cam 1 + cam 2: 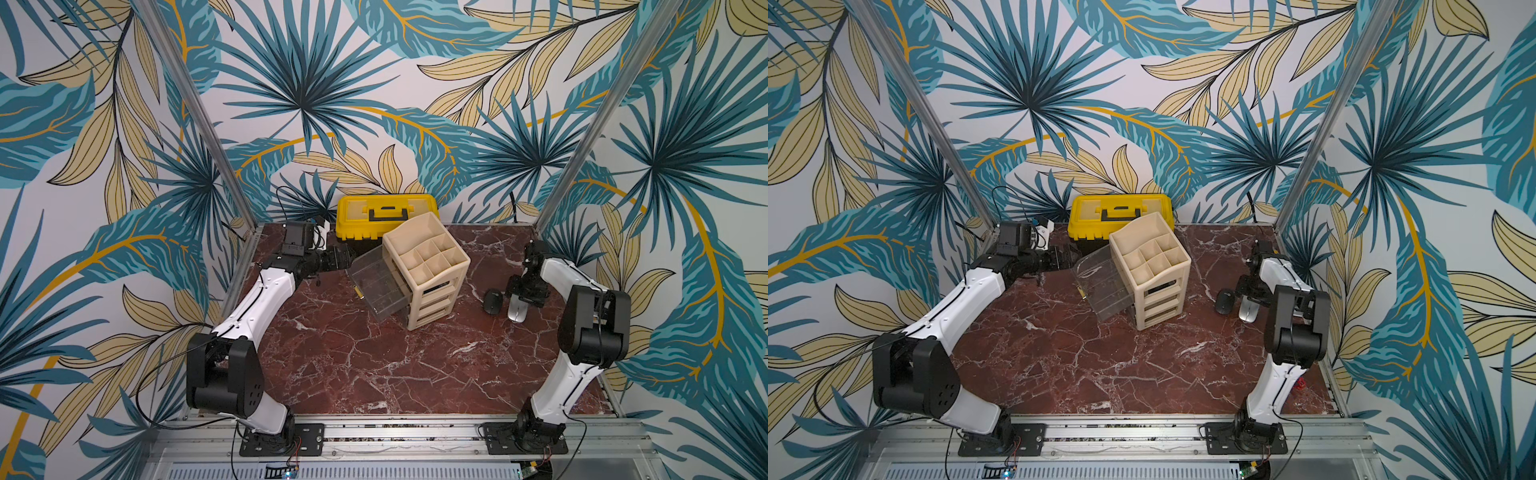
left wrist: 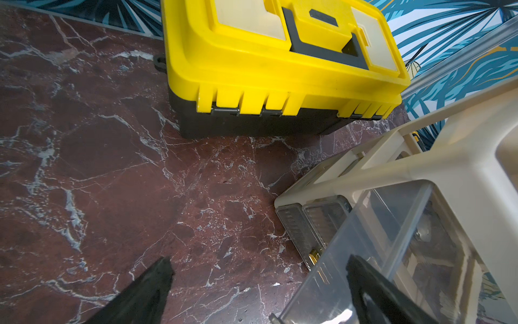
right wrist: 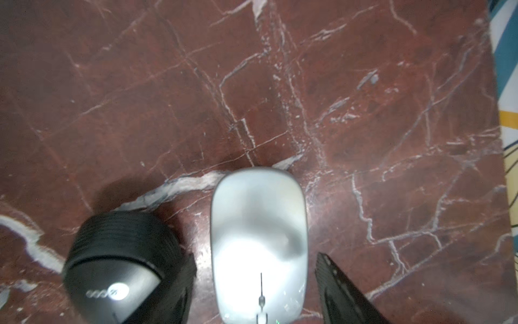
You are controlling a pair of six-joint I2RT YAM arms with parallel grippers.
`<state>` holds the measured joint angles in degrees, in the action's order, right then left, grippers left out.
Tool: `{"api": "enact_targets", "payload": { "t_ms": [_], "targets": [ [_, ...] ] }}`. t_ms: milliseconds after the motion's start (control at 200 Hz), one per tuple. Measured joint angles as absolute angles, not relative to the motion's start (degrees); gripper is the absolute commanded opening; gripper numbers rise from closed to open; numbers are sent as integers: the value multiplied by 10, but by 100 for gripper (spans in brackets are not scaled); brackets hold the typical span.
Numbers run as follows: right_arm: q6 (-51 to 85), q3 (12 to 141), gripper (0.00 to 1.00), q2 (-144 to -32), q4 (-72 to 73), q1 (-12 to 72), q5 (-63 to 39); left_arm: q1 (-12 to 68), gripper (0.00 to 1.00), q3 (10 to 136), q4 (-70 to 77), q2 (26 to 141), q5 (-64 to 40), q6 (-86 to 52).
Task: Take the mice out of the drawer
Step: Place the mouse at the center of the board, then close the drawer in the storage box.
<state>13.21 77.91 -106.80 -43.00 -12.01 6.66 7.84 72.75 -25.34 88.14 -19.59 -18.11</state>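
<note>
Two mice lie side by side on the marble right of the organizer: a black mouse and a silver-grey mouse. My right gripper hangs over the silver one, open, with a thin gap showing on each side of it. The clear drawer is pulled far out of the beige organizer and tilts down. My left gripper stands wide open at the drawer's far corner, one finger on each side of its wall, holding nothing.
A yellow toolbox with a black handle stands shut at the back, just behind the organizer. A small yellow piece shows at the drawer's left side. The red marble table stretches bare toward the front rail.
</note>
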Motion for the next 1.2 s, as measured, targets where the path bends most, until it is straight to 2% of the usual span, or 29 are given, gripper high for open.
{"api": "enact_targets", "payload": {
  "t_ms": [110, 215, 411, 766, 956, 1202],
  "targets": [
    [132, 808, 72, -1001, -458, -115, 48, 78, 100, 728, -256, 881, -187, -177],
    [126, 891, 72, -938, -481, -97, 19, 78, 100, 728, -259, 880, -182, -175],
    [100, 1032, 72, -882, -523, -26, -29, 78, 100, 728, -272, 871, -150, -173],
    [63, 1092, 71, -930, -603, 83, -87, 76, 100, 738, -358, 823, -64, -150],
    [59, 1105, 71, -959, -614, 99, -99, 75, 100, 738, -419, 799, -28, -145],
    [55, 1109, 64, -967, -625, 118, -85, 75, 100, 737, -466, 767, -21, -144]
  ]
}}
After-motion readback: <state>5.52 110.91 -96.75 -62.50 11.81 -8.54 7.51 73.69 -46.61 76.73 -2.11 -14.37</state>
